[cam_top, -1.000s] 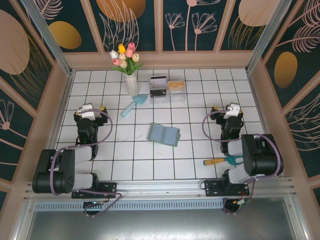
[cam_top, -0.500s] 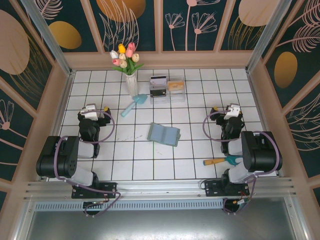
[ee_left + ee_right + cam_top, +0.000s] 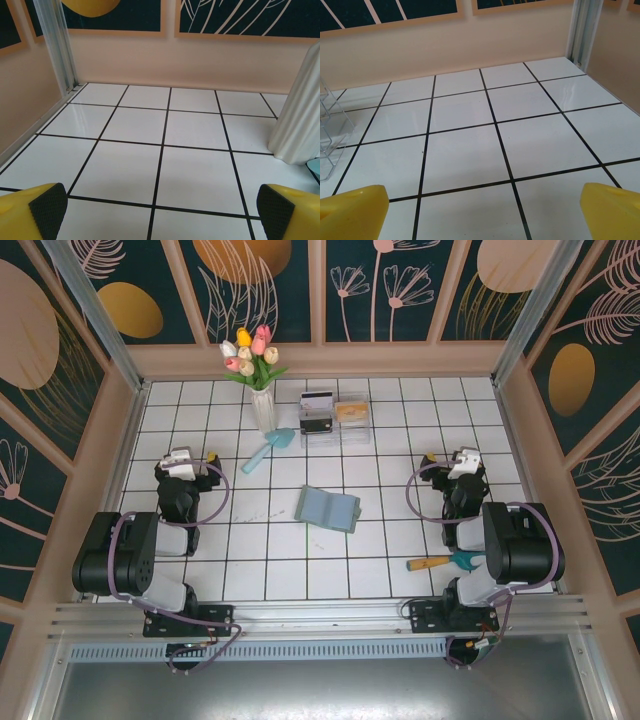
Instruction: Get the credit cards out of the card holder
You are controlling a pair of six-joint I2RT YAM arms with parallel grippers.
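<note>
The card holder [image 3: 328,507] lies flat on the white tiled floor in the middle of the top view, blue-grey side up, with a fold line across it. The credit cards are hidden. My left gripper [image 3: 180,460] is held up at the left, about three tiles from the holder, and my right gripper [image 3: 466,460] is held up at the right, about as far away. In the left wrist view the left gripper [image 3: 160,210] is open over bare tiles, its yellow fingers [image 3: 47,207] wide apart. The right gripper [image 3: 485,205] is also open with nothing between its fingers.
A white vase of tulips [image 3: 262,405] stands at the back, also the white vase [image 3: 300,120] at the right of the left wrist view. Beside it are a teal scoop [image 3: 270,448] and a clear plastic box [image 3: 335,420] holding card-like pieces. An orange-handled tool [image 3: 445,561] lies near the right arm's base.
The left arm's elbow shifted forward during the first half second and has held still since. The right arm's elbow shifted slightly forward, and the card holder has not moved.
</note>
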